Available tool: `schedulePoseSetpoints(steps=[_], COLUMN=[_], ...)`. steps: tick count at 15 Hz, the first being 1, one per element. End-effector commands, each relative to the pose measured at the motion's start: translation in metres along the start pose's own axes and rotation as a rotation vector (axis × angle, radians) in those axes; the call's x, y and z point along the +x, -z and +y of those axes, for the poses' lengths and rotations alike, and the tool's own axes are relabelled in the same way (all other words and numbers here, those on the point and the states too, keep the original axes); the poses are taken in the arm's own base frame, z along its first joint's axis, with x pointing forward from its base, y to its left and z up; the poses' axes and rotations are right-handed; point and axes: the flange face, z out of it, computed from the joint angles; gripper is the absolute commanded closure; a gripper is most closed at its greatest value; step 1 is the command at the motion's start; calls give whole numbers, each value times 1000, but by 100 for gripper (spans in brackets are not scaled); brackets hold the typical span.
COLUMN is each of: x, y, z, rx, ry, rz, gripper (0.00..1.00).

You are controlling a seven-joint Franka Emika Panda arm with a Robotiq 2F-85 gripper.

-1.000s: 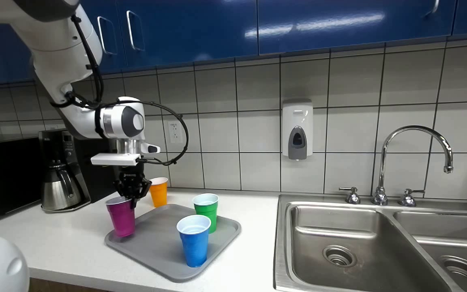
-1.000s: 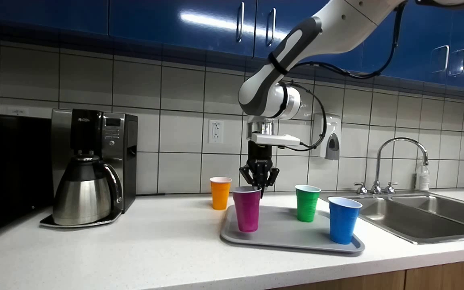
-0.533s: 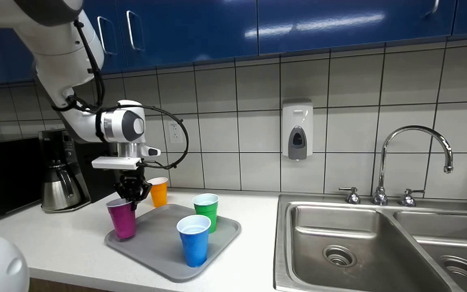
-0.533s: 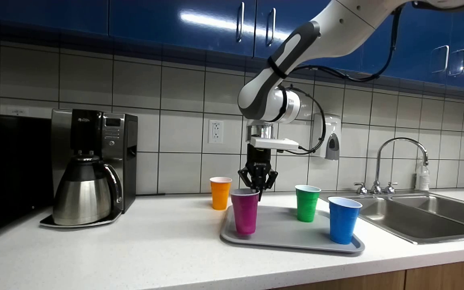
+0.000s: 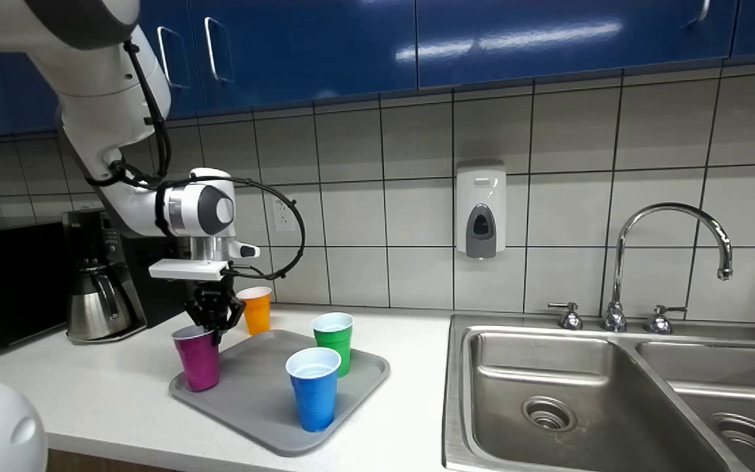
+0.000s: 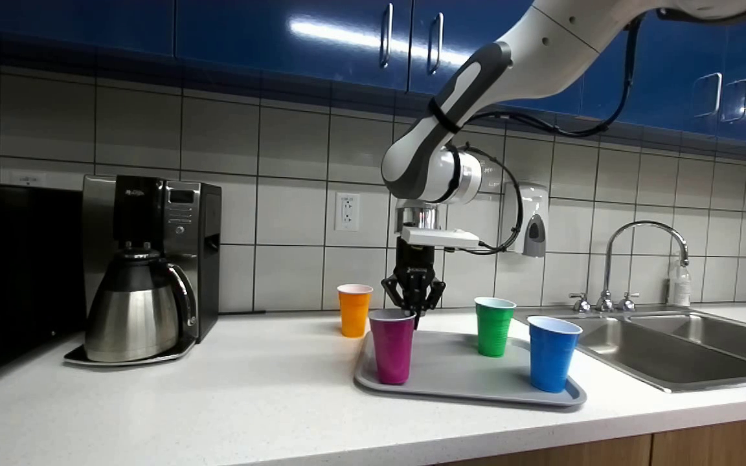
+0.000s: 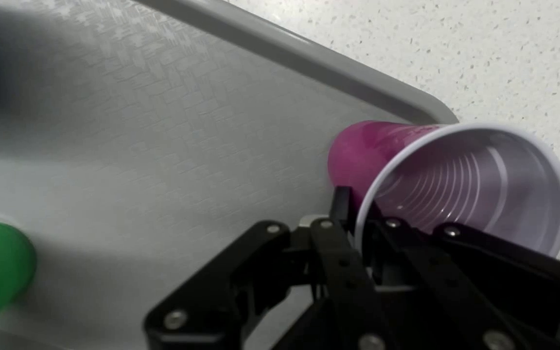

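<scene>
My gripper (image 7: 358,206) is shut on the rim of a magenta cup (image 7: 372,146), with one finger inside the cup and the other against its outer wall. In both exterior views the magenta cup (image 5: 198,364) (image 6: 392,353) hangs nearly upright from the gripper (image 5: 215,333) (image 6: 416,317), its base over a corner of the grey tray (image 5: 253,387) (image 6: 451,362). Whether the base touches the tray I cannot tell. A green cup (image 5: 335,347) (image 6: 493,330) and a blue cup (image 5: 315,396) (image 6: 552,356) stand on the tray. Behind it, on the counter, is an orange cup (image 5: 257,311) (image 6: 354,310).
A coffee maker with a steel carafe (image 6: 136,317) stands on the counter (image 6: 230,401), beside a black appliance (image 6: 17,272). The double sink (image 5: 548,380) and its curved faucet (image 5: 672,208) lie past the tray. Blue cabinets (image 5: 312,46) hang above.
The arm has come down a little, with the magenta cup still in the gripper. The cup's base has sunk closer to the tray's corner. The other cups and the tray have stayed put.
</scene>
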Motion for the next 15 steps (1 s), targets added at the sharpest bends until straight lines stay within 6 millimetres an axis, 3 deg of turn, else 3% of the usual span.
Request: schedulePoseSetpoints(steps=[1, 2, 3, 5, 13, 15], x=[-1, -1, -1, -1, -4, -7], y=[0, 0, -1, -2, 4, 7], z=[-1, -1, -1, -1, 2, 2], rx=[16, 16, 15, 15, 22, 29], ry=[-16, -17, -17, -18, -24, -29], rz=[13, 11, 10, 7, -3, -4], gripper=[98, 90, 68, 64, 7, 0])
